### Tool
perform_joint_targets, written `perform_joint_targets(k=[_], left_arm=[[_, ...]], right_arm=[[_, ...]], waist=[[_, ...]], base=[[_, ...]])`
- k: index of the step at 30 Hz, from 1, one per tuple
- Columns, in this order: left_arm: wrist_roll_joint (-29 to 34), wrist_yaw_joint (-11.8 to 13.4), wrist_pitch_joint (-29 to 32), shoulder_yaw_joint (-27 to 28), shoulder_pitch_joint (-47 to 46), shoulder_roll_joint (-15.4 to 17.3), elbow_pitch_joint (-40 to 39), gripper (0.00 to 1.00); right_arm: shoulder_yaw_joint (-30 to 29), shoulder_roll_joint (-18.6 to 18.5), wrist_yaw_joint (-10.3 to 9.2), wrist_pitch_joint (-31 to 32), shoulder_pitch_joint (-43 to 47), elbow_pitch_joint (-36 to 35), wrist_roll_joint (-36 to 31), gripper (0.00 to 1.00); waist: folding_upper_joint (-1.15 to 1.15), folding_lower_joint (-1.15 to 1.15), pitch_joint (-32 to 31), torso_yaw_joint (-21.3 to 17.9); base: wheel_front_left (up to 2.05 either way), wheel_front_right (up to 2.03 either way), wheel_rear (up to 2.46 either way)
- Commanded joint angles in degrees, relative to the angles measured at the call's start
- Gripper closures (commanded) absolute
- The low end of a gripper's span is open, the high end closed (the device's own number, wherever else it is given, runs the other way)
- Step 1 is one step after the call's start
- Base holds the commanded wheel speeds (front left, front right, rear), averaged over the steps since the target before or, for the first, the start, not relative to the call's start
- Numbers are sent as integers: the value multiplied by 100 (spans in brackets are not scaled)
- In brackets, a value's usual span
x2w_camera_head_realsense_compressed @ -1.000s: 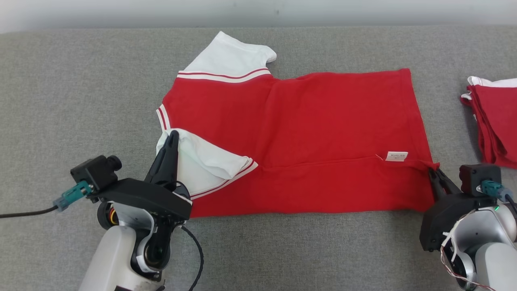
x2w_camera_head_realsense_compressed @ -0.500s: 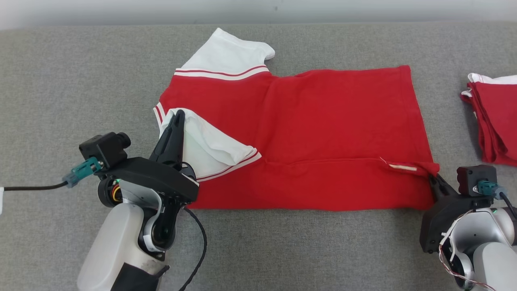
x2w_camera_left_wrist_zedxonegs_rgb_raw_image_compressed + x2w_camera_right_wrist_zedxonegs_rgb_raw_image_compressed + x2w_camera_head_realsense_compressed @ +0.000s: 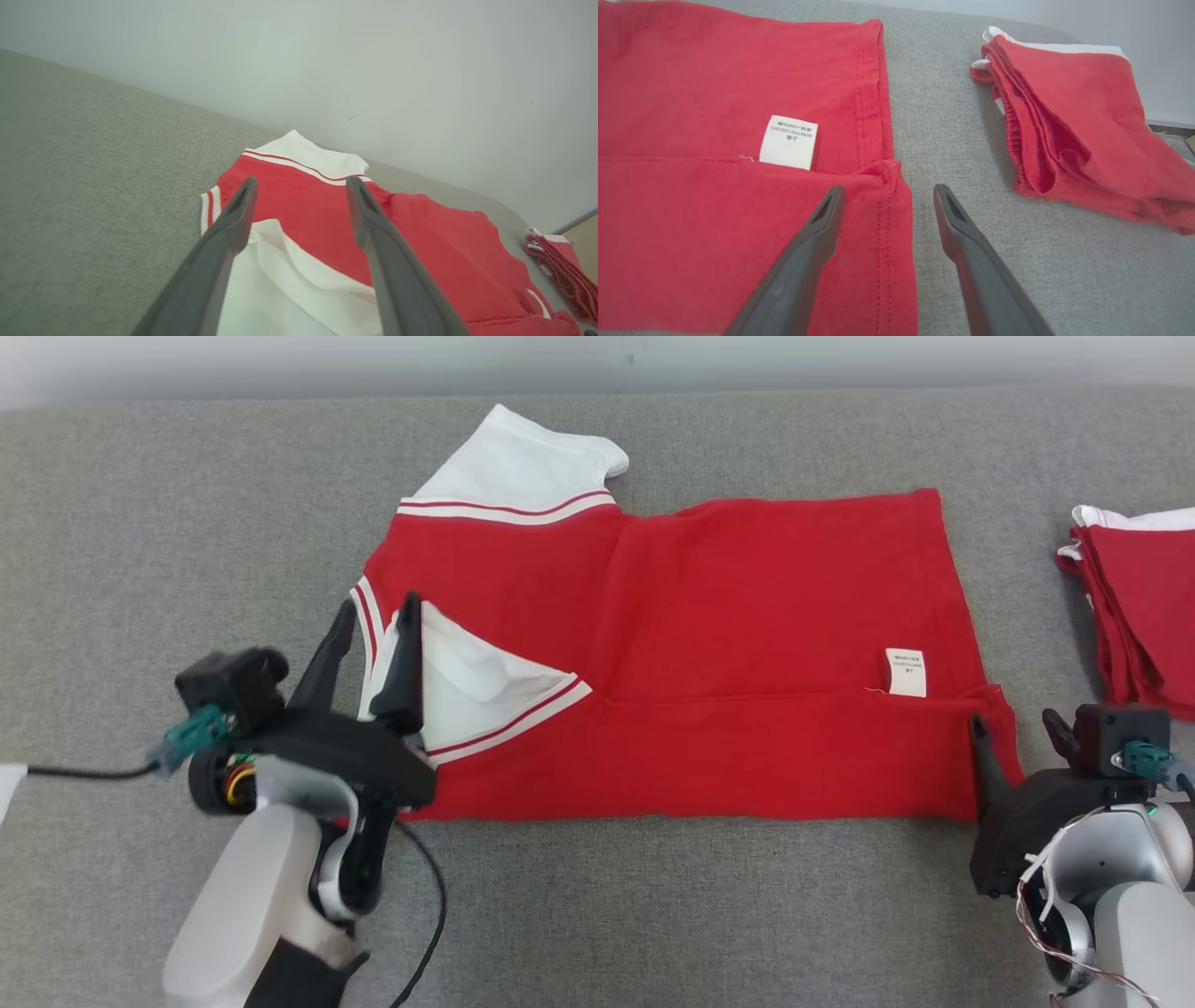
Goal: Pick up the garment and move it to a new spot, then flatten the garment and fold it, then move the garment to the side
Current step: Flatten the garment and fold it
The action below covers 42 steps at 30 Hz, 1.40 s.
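The garment (image 3: 709, 616) is a red shirt with white sleeves, lying flat on the grey surface with its near long edge folded over. One white sleeve (image 3: 467, 677) lies folded onto the red body. My left gripper (image 3: 378, 616) stands open over that sleeve and the collar end, holding nothing; the left wrist view shows its fingers (image 3: 233, 224) spread above the garment (image 3: 420, 242). My right gripper (image 3: 1013, 723) is open at the hem corner, with nothing in it. In the right wrist view its fingertips (image 3: 829, 205) straddle the garment's (image 3: 714, 84) hem edge beside a white label (image 3: 788, 141).
A stack of folded red and white garments (image 3: 1139, 607) lies at the right edge of the grey cushion (image 3: 140, 541), close to my right gripper, also in the right wrist view as a folded pile (image 3: 1069, 121). A pale wall runs along the back. A black cable (image 3: 75, 772) trails left.
Both grippers have opened and let go of the garment's folded edge. The fold now lies flat, with the white label turned up. The left gripper has shifted slightly left.
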Motion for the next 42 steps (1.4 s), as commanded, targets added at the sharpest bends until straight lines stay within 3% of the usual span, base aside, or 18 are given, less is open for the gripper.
perform_joint_targets(k=[1,7,13,21,26,33,34,36,37,42], left_arm=[[75,16,-87,-10,177,93,50,0],[395,127,-370,-74,677,462,-36,0],[532,373,-80,-197,1404,736,-350,0],[641,712,387,-369,1738,812,-382,0],[469,578,538,-421,1706,706,-410,0],[446,671,650,-434,1633,724,-378,0],[438,703,673,-424,1621,736,-358,26],[373,719,697,-375,1616,737,-326,88],[328,696,738,-368,1632,718,-299,100],[266,659,705,-428,1612,637,-266,100]], right_arm=[[-32,16,-16,-8,4,-27,-37,0],[-236,85,-16,348,337,-291,63,0],[-393,146,-16,898,732,-792,151,0],[-271,223,-16,1155,897,-1000,251,0],[-207,215,-16,1195,827,-1010,247,0],[-264,216,-16,1251,825,-961,208,0],[-274,219,-16,1276,819,-935,186,0],[-207,216,-16,1357,775,-833,145,0],[-168,193,-16,1378,717,-775,120,0],[-151,141,-16,1335,470,-467,-2,0]], waist=[[0,0,-29,10],[0,0,-161,68],[0,0,-245,139],[0,0,-268,146],[0,0,-241,98],[0,0,-213,57],[0,0,-208,45],[0,0,-187,-2],[0,0,-172,-24],[0,0,-106,-14]], base=[[0,0,0],[0,0,0],[0,0,0],[0,0,0],[0,0,0],[0,0,0],[0,0,0],[0,0,0],[0,0,0],[0,0,0]])
